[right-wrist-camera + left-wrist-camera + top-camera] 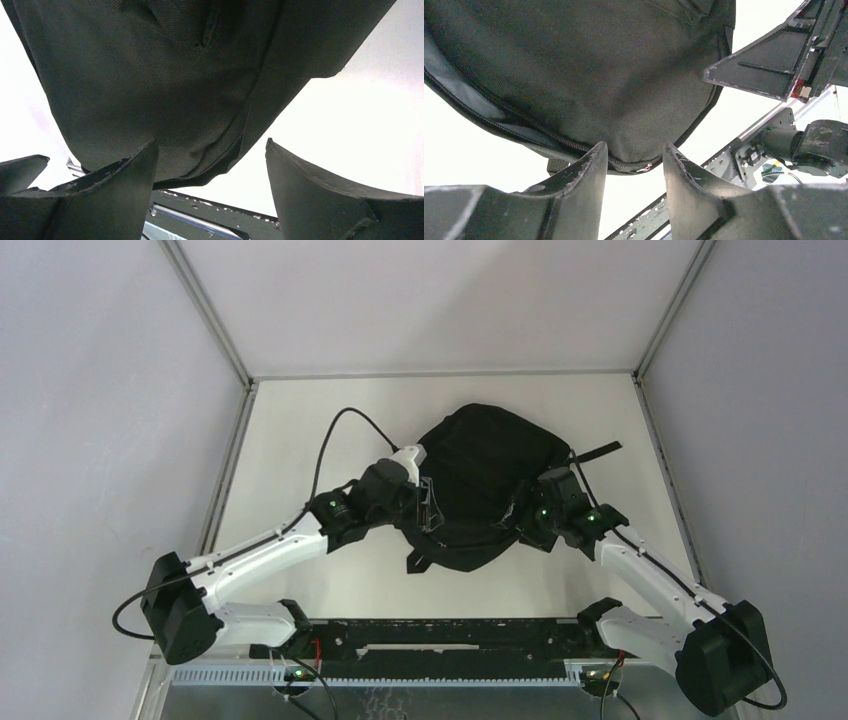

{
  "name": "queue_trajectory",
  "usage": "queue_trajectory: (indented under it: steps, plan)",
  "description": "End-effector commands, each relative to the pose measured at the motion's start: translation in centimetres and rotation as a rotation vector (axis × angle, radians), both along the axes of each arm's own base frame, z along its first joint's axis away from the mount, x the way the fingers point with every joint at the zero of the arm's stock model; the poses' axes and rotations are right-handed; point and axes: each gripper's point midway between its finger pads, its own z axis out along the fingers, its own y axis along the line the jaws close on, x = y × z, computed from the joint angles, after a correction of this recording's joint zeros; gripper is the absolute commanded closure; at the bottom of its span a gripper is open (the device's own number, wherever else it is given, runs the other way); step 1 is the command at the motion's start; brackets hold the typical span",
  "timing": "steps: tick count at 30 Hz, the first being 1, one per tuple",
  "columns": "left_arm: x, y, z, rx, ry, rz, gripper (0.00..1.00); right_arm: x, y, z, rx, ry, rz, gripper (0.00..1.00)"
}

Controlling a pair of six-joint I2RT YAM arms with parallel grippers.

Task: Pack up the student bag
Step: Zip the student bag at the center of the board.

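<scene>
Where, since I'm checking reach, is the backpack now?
In the top view the black backpack lies on the table, slightly right of centre, flanked by the left tool and the right tool.

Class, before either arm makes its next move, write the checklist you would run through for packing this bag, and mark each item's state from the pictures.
1. Left tool open: ok.
2. Right tool open: ok.
3. Student bag lies on the table between both tools: ok.
4. Zip in line with the left tool's gap: ok.
5. Bag open enough for packing: cannot tell.
6. Things to pack in view: not ok, none seen.
</scene>
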Motion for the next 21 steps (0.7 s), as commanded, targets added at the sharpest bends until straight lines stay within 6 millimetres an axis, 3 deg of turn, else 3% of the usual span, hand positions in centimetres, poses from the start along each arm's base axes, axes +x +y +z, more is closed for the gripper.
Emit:
queue_trajectory:
  steps: [1, 4, 7, 12, 16, 19, 21]
  plan:
    - [-0.4, 0.3, 0.8, 0.016, -0.025, -0.019, 0.54, 1.1, 0.9, 1.6, 0.032, -0.052, 0.002, 0.14]
    - [-1.5, 0.2, 0.4, 0.004, 0.004, -0.054, 0.69, 1.1, 0.8, 1.6, 0.029, -0.053, 0.002, 0.14]
    - [-2.4, 0.2, -1.1, 0.018, 0.048, -0.083, 0.71, 1.1, 0.8, 1.7, 0.028, -0.058, 0.004, 0.14]
    - [-2.7, 0.1, -2.7, 0.033, 0.092, -0.085, 0.56, 1.1, 1.0, 1.7, 0.038, -0.058, 0.013, 0.14]
    - [-2.5, 0.3, -3.5, 0.049, 0.095, -0.06, 0.51, 1.0, 1.0, 1.8, 0.036, -0.059, 0.012, 0.14]
    - [-2.5, 0.3, -4.2, 0.063, 0.111, -0.056, 0.4, 1.0, 0.9, 1.9, 0.038, -0.064, 0.01, 0.14]
    - [-2.5, 0.2, -4.6, 0.065, 0.118, -0.059, 0.38, 1.0, 1.0, 2.0, 0.042, -0.067, 0.012, 0.14]
